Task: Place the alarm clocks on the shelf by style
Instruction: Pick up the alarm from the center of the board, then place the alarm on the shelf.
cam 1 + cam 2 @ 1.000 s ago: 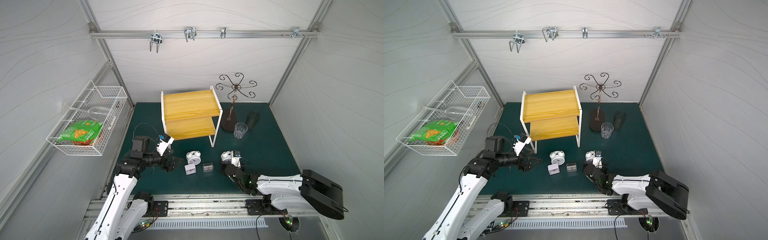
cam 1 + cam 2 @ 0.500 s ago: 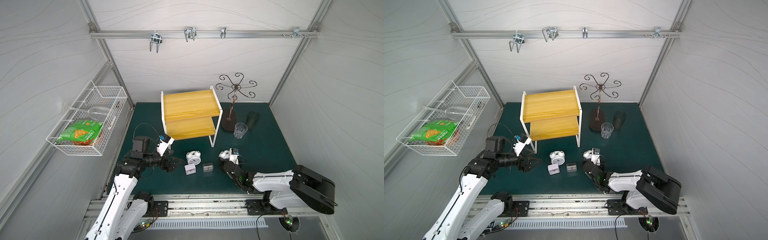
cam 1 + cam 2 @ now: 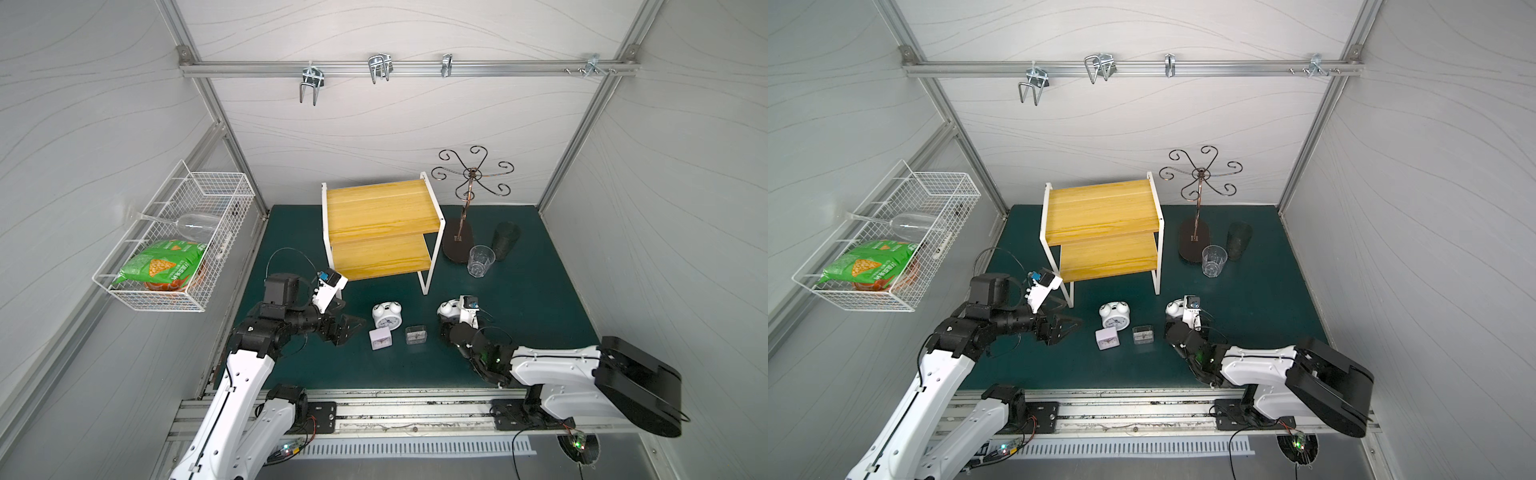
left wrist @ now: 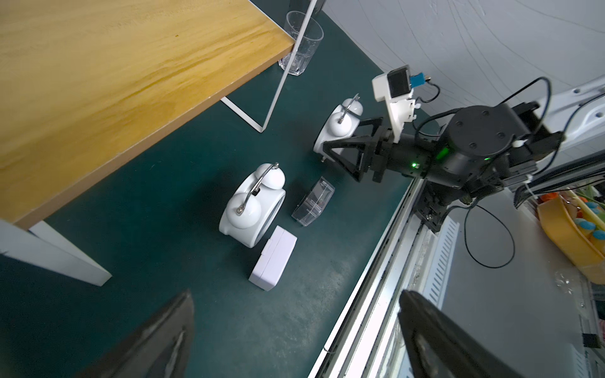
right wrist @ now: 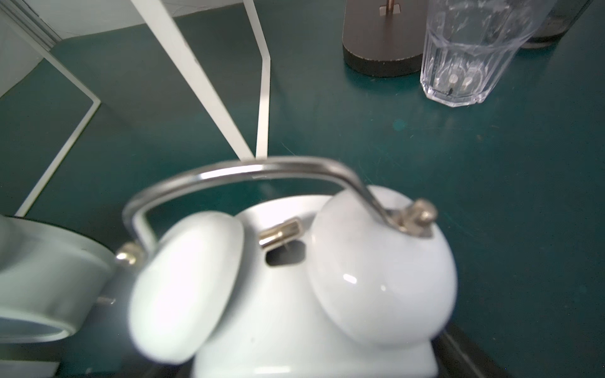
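Heads up: in both top views the twin-bell clock (image 3: 445, 308) is mostly buried under the right gripper (image 3: 446, 318), with just one bell peeking out. The right wrist view shows it blurry, with its base chopped off by the frame edge. The other twin-bell clock (image 5: 42, 284) is cut off there too. The left gripper (image 4: 294, 340) is only two dark, blurry fingers (image 4: 154, 340) running off the frame.
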`<state>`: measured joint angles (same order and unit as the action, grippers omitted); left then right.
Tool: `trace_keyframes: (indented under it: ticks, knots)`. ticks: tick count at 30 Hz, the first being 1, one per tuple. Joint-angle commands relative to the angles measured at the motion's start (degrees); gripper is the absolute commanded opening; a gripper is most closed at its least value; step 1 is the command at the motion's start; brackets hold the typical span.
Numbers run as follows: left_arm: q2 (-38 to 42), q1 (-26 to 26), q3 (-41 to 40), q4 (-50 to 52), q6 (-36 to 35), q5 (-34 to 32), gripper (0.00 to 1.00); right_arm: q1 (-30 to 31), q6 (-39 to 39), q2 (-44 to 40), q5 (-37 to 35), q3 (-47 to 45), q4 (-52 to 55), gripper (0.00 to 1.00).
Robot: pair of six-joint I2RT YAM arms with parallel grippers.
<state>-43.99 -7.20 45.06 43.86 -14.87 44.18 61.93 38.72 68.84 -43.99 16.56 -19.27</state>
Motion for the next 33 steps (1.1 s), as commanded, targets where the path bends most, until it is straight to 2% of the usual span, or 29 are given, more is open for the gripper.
trace_keyframes:
  ticks: [1,8,15,20,28,33]
  knots:
    - [1.4,0.9,0.5,-0.3,-1.6,-3.9,0.99,1.8,0.1,-5.7,-3.4,4.9,9.3,0.74]
    - [3.2,3.3,0.3,-1.4,-0.2,-7.6,0.99,3.4,1.2,-9.5,-2.6,14.1,22.2,0.69]
    - [5.2,6.8,0.3,-1.8,0.3,-9.1,0.99,9.0,1.6,-1.3,-5.6,29.6,32.0,0.66]
    - [5.7,8.6,0.0,-2.5,1.0,-11.2,0.99,11.6,-0.4,4.7,-4.9,37.8,32.5,0.63]
    - [5.4,9.5,-0.1,-3.8,1.1,-14.0,0.99,12.1,-1.1,13.5,-2.2,49.3,34.2,0.56]
    - [4.8,10.1,-0.1,-3.9,0.5,-14.6,0.99,12.4,-2.9,18.7,-0.5,53.9,30.7,0.54]
